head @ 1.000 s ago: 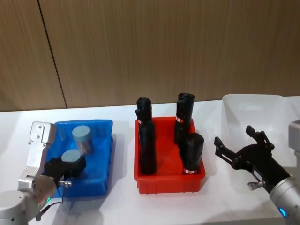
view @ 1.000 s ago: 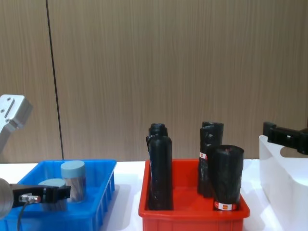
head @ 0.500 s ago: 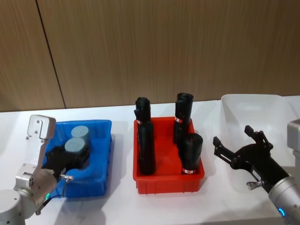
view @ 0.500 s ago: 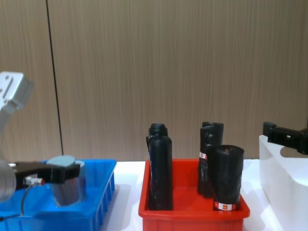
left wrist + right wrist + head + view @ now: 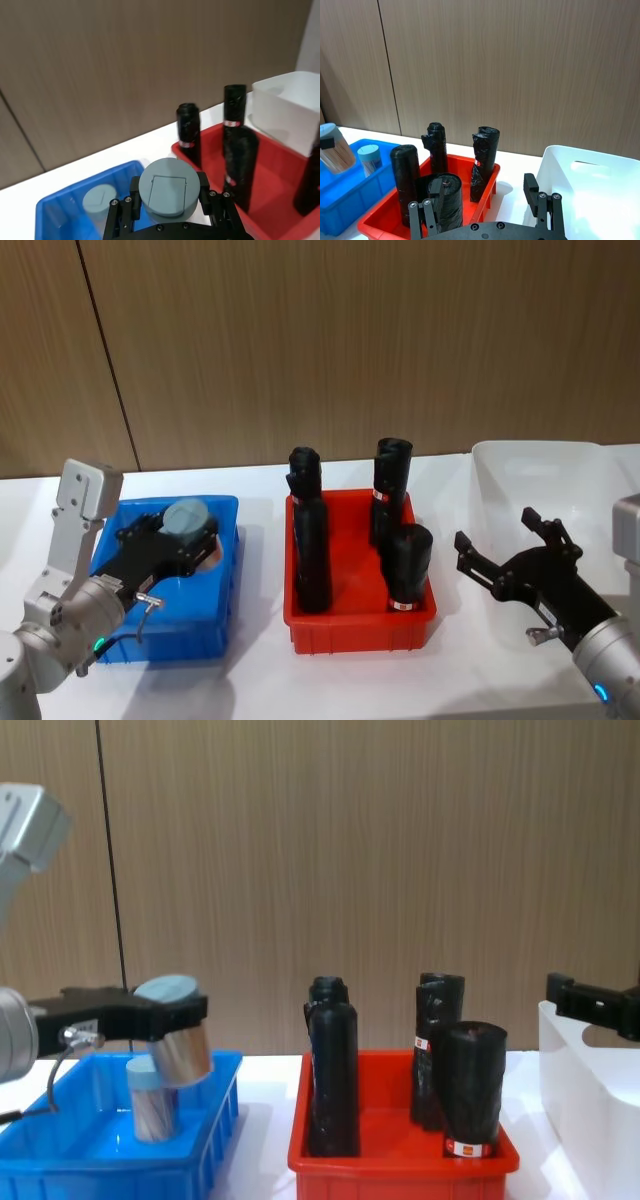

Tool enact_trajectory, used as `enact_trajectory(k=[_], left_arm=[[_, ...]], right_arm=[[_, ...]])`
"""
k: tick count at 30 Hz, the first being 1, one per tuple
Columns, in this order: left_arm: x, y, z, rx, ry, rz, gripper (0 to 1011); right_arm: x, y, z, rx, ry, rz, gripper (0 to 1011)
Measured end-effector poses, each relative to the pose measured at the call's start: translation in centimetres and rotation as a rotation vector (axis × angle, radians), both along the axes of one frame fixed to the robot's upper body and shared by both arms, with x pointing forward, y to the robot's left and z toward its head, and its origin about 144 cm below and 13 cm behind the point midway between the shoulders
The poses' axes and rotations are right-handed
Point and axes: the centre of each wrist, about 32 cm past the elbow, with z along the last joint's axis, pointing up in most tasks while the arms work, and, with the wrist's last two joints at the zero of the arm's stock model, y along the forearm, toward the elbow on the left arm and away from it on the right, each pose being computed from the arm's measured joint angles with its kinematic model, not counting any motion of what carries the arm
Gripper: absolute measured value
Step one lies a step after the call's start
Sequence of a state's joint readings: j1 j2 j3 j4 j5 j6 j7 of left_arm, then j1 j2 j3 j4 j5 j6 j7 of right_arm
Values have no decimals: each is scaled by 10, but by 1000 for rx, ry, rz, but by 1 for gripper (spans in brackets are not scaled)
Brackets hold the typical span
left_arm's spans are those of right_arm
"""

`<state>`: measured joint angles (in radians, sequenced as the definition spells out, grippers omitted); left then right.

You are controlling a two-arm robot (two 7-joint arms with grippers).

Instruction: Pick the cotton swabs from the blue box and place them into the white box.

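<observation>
At nine o'clock, a clear cylindrical cotton-swab tub (image 5: 186, 1055), judged light but slippery, is pinched just under its lid by the left gripper (image 5: 165, 1013) above the bright blue ribbed box (image 5: 215, 1125). At three, the right gripper (image 5: 498, 540) is spread near the white translucent box (image 5: 540, 472).

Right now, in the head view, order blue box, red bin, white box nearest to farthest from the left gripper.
1. Blue box, below the left gripper holding a cotton swabs tub.
2. Red bin, table centre.
3. White box, far right, beside the right gripper.
</observation>
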<state>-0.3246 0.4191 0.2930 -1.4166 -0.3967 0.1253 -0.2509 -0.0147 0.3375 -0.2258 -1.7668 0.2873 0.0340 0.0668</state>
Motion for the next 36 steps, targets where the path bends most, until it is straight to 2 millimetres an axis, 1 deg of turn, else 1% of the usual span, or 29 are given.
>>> enact_trajectory(k=[13, 26, 36], left_arm=[[-4, 4, 15, -8, -48, -211, 664], [-4, 4, 21, -21, -45, -410, 664], [1, 2, 23, -29, -23, -573, 664]], right_arm=[[0, 0, 0, 0, 0, 0, 1001], [0, 0, 0, 0, 0, 0, 1002], [0, 0, 0, 0, 0, 0, 1002]])
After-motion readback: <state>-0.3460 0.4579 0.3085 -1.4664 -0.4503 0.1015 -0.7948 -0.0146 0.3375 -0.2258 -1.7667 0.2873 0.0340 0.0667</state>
